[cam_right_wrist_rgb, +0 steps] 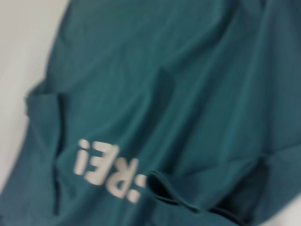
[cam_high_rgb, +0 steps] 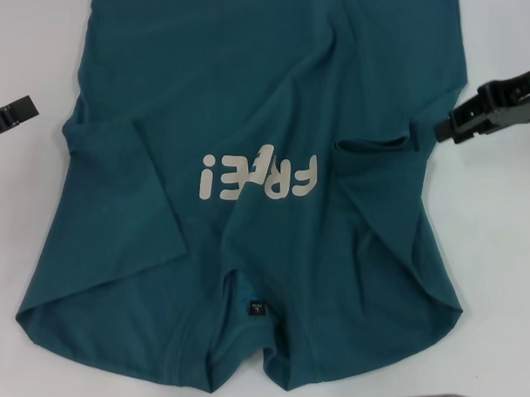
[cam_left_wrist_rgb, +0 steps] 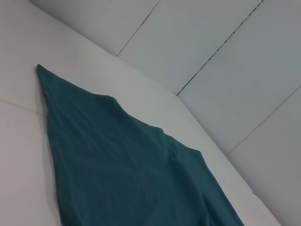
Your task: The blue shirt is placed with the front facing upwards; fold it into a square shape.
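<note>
Blue shirt lies spread front-up across the white counter, filling the middle of my head view. Its long axis runs from twelve o'clock, where the hem passes out of sight, down to six o'clock, where the collar and its small dark neck tag sit nearest my body. The cream lettering reads upside down to me, which confirms that lie. Both sleeves appear already turned in over the body, and the cloth is rumpled with a pocket-like fold near the three o'clock edge.

My right claw hovers at three o'clock, just beside that edge, with its tip pointing toward nine o'clock into the fold. It grasps nothing; whether its fingers are parted or closed I cannot tell. My left claw hovers at nine o'clock, off the cloth above bare counter and apart from the shirt's edge; I cannot tell its state either.

So the shirt lies toward nine o'clock from my right claw, which is the nearer of the two. I judge the next fold must run along the long axis, bringing one end toward the other to make the square.
</note>
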